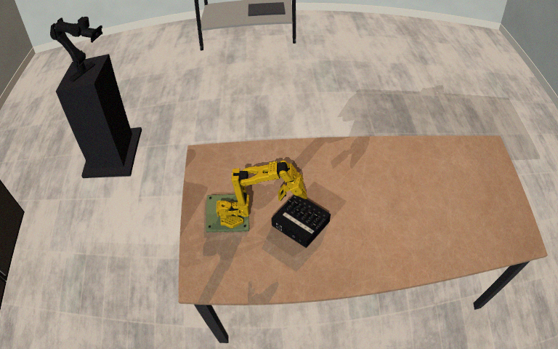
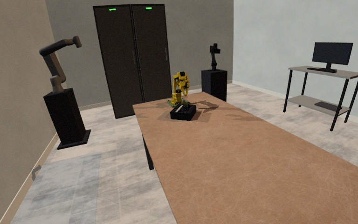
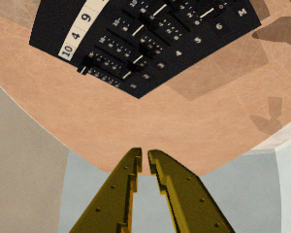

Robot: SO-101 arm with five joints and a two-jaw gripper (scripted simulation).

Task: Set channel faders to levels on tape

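Observation:
The black lighting desk lies on the table in front of the arm. Its white tape reads 10, 4, 9 from channel 1 in the wrist view; further numbers are cut off. The channel 1 fader stands at the tape end of its slot. The channel 2 fader and channel 3 fader stand near their label ends. The channel 4 fader is around mid-slot. The master fader is out of the wrist view. My gripper is shut and empty, above the desk's far edge in the top view.
The arm's green base plate is on the brown table, left of the desk in the top view. A dark pedestal with another arm stands beyond the table. A side table with a monitor stands by the wall.

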